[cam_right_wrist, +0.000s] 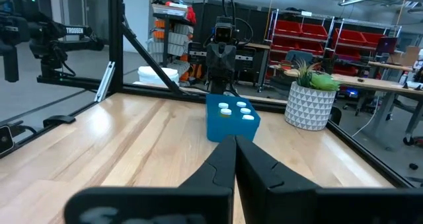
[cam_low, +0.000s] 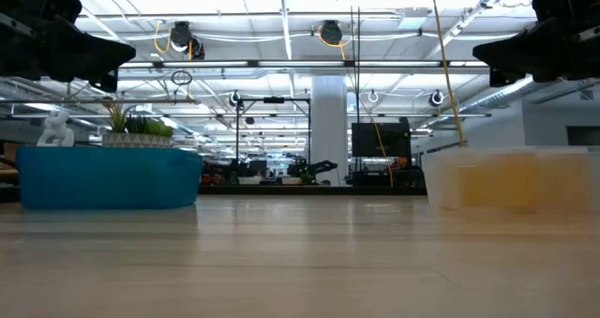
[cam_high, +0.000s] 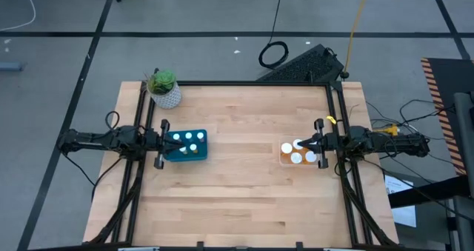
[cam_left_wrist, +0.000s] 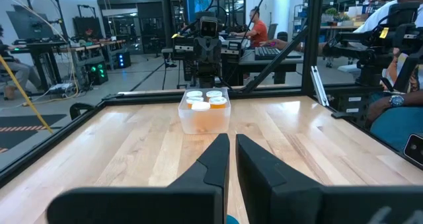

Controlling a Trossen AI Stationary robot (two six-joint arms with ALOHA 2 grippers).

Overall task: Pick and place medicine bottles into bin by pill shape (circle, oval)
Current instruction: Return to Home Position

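The medicine bottles (cam_high: pixel 191 141) all stand in bins: some in the blue bin (cam_high: pixel 172 153), the rest in the clear bin (cam_high: pixel 284 159). The left gripper (cam_high: pixel 161 144) and right gripper (cam_high: pixel 321 143) hover over the bins' outer ends, fingers nearly together, holding nothing. With no bottle loose on the table (cam_high: pixel 244 184), the sensible move seems to be lifting both arms straight clear without nudging a bin.

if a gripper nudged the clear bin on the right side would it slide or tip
The clear bin would probably slide: it looks low and wide, resting flat on smooth wood. Its capped medicine bottles stand packed upright, adding weight low down. Likely light plastic, so a gentle push might suffice.
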